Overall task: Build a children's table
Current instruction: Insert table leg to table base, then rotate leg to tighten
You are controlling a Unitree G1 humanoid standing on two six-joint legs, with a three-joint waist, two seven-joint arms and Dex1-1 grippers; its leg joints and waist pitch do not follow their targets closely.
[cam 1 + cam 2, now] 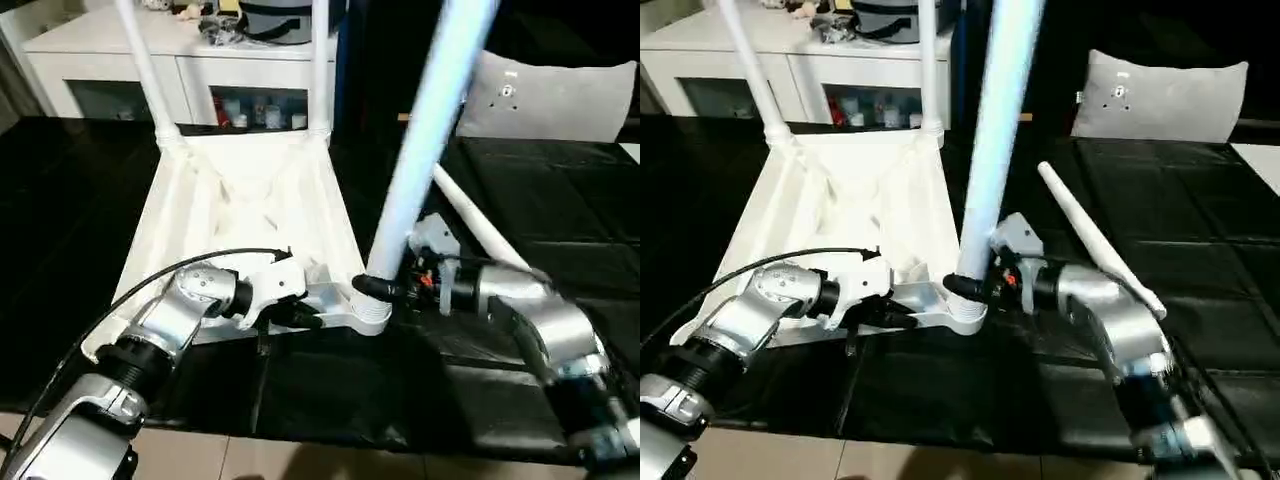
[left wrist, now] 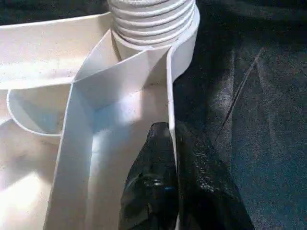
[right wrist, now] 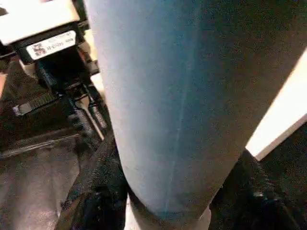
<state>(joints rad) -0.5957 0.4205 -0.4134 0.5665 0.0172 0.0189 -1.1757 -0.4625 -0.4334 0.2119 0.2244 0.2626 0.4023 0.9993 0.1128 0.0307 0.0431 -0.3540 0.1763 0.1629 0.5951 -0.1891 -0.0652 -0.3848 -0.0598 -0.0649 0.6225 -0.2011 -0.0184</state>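
Note:
The white table top [image 1: 240, 200] lies upside down on the black mat, ribs facing up. Two legs [image 1: 145, 70] [image 1: 320, 60] stand in its far corner sockets. A third leg [image 1: 425, 140] rises slightly tilted from the near right corner socket [image 1: 368, 312]. My right gripper [image 1: 375, 288] is shut on this leg just above the socket, one finger [image 3: 96, 182] on each side. My left gripper [image 2: 170, 129] is shut on the table top's thin rim wall [image 2: 169, 86], close to that same threaded socket [image 2: 153, 19]. A fourth leg [image 1: 1095, 240] lies loose on the mat behind my right forearm.
A white cabinet [image 1: 120, 60] with glass doors stands at the back. A grey cushion [image 1: 550, 95] rests at the back right. The mat's near edge meets pale floor [image 1: 300, 455]. A black cable [image 1: 150, 280] loops over my left forearm.

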